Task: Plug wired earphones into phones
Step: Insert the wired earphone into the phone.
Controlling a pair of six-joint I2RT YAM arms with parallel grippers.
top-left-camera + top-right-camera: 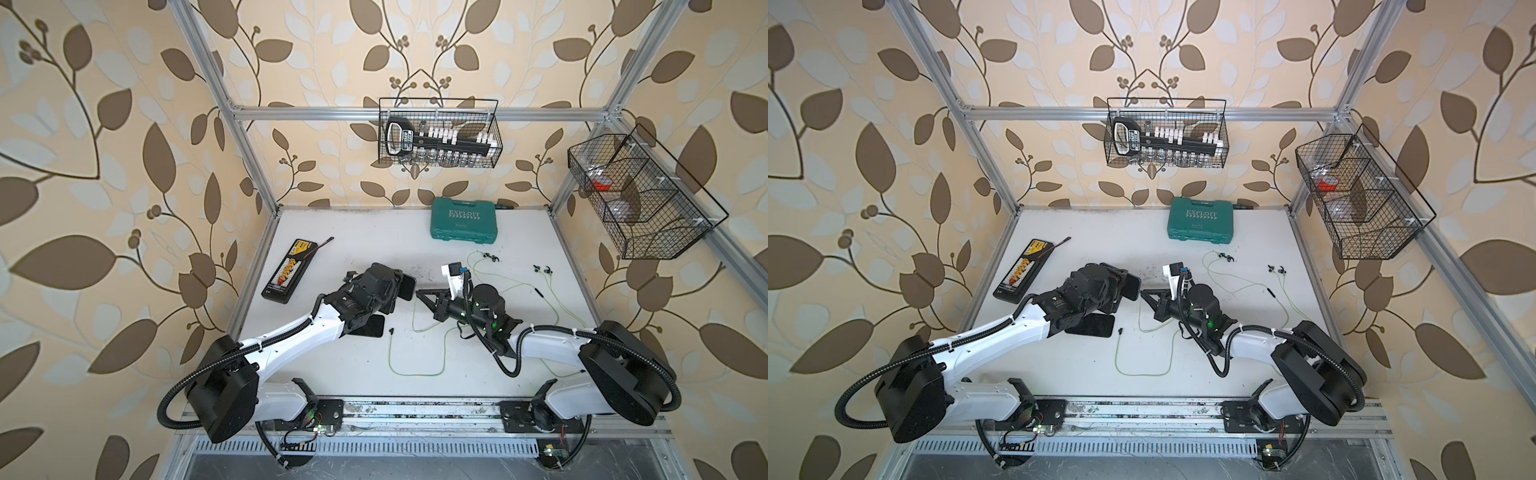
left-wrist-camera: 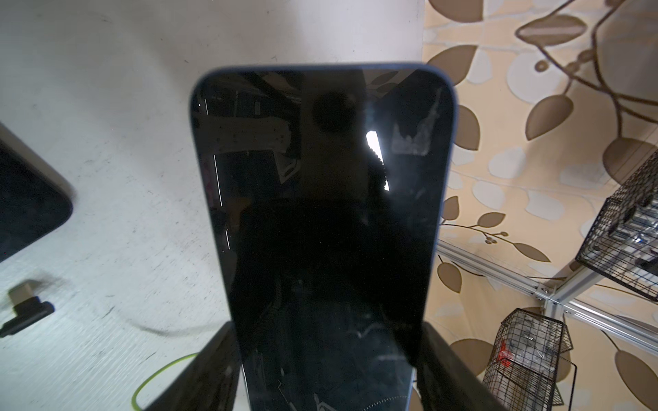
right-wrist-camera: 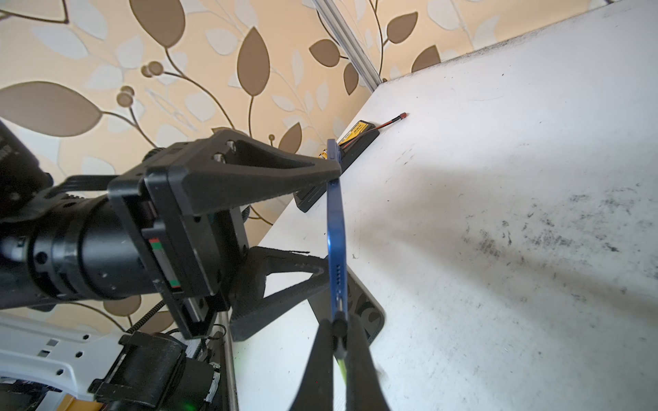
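Observation:
My left gripper (image 1: 400,286) is shut on a glossy, blue-edged phone (image 2: 320,213), gripping its two long sides and holding it above the table. My right gripper (image 3: 338,325) is shut on a small black plug (image 3: 340,331), with its yellow-green cable (image 3: 342,370) trailing back between the fingers. The plug touches the end of the phone's blue edge (image 3: 335,227); how deep it sits I cannot tell. A second phone (image 1: 368,326) lies flat under my left arm. Beside it on the table lies the second earphone set's plug (image 1: 391,331), and its cable loops (image 1: 415,372) toward the front. Earbuds (image 1: 488,257) lie further back.
A teal tool case (image 1: 463,219) stands at the back of the table. A long black case (image 1: 286,272) lies along the left edge. Wire baskets hang on the back rail (image 1: 440,133) and the right frame (image 1: 636,195). More earbuds (image 1: 542,270) and cable lie on the right.

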